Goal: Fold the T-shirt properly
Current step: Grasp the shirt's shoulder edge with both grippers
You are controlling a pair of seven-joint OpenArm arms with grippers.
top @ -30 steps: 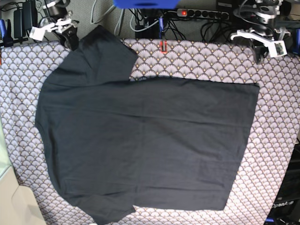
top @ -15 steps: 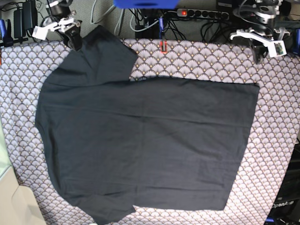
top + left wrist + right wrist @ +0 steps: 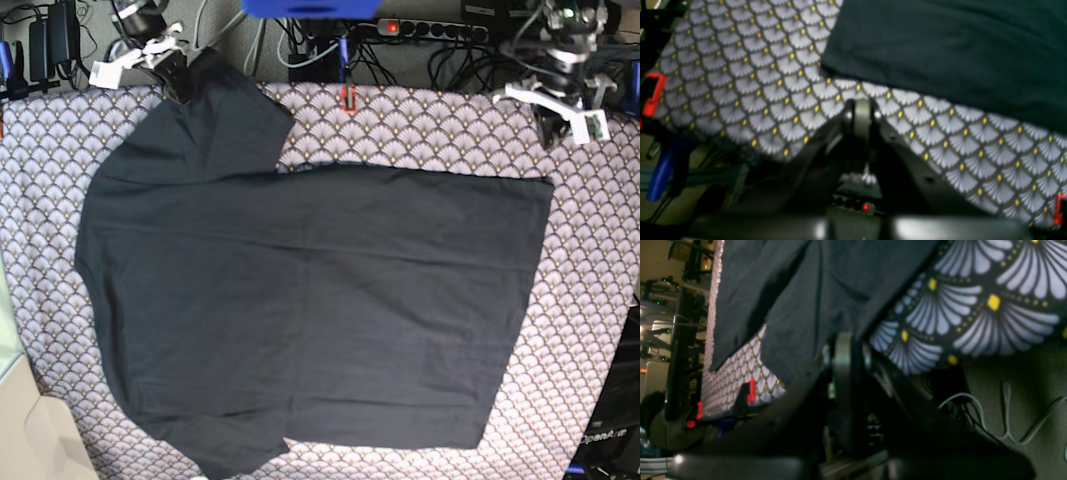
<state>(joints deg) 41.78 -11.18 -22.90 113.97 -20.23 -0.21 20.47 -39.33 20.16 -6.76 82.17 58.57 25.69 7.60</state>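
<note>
plain black soft cotton short-sleeved t-shirt (image 3: 310, 300), spread flat on the bench over a purple-white scallop-patterned tablecloth (image 3: 600, 250).
we note the right pincer (image 3: 180, 82) closed on the t-shirt's far sleeve edge; the left pincer (image 3: 548, 125) closed and empty, hanging above the tablecloth near the hem corner.

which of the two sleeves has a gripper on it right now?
The far sleeve, by the table's back edge: the right gripper sits closed at its hem. The near sleeve at the front edge lies untouched; the left gripper is off the T-shirt.
</note>
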